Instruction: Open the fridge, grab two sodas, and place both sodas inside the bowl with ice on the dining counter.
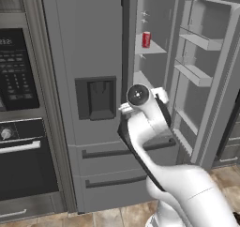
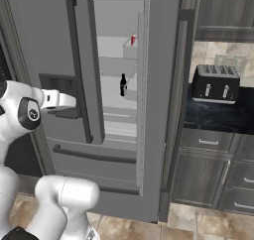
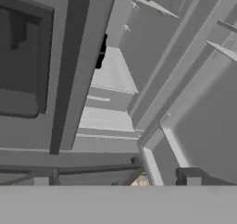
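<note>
**Fridge door open, both sodas still on the shelves**

The fridge (image 1: 98, 48) has its right door (image 1: 213, 76) swung wide, so the first step looks done. The left door, with its dark dispenser recess (image 1: 96, 98), is shut.

Inside, the red can (image 1: 146, 39) stands on an upper white shelf, near the front edge. The dark bottle (image 2: 123, 85) stands on a lower shelf; in the hand view it is partly hidden behind the edge of the left door. Neither soda has been picked up.

The gripper (image 3: 115, 181) hangs in front of the fridge at about the height of the dispenser recess, well apart from both sodas. Its fingers are spread wide with nothing between them, and its camera looks forward and down into the open compartment.

What is left, by my reading, is most of the task: reach in for one soda, carry it to the bowl of ice on the dining counter, then come back for the other.
</note>
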